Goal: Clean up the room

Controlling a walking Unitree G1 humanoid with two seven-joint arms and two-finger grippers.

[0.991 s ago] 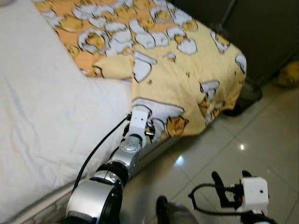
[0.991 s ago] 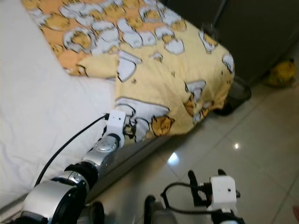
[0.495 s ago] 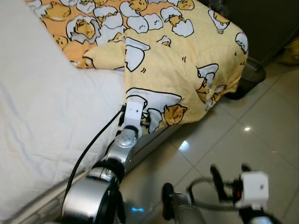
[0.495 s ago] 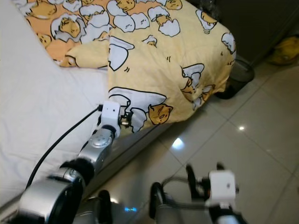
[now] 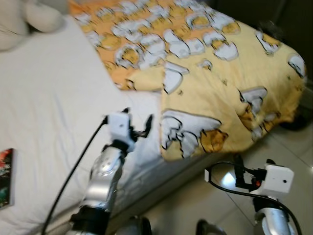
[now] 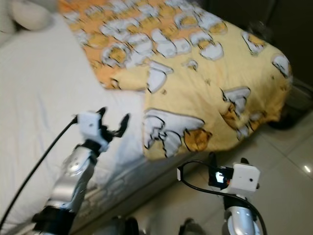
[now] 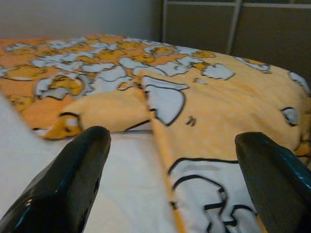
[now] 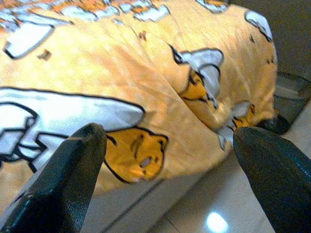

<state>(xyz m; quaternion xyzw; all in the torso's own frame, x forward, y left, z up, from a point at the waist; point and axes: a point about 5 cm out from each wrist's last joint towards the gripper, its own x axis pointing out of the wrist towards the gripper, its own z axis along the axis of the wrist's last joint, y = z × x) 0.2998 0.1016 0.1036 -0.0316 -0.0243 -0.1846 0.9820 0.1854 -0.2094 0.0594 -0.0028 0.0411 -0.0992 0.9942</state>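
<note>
Yellow blanket drapes the bed corner; left gripper released above the sheet, right gripper released over the floor

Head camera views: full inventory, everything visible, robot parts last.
blanket: 1, yellow-orange with cartoon egg print, over the far part of the bed, draping off its corner.
bed sheet: 1, white, covers the mattress.
plush toy: 1, cream, top left on the bed, partly cut off.
book: 1, dark cover, left edge of the bed.
dark bin: 1, on the floor behind the blanket's corner; blurred.
tiled floor: light, glossy.
left gripper: open, above the sheet beside the blanket's edge.
right gripper: open, over the floor by the bed.
</note>
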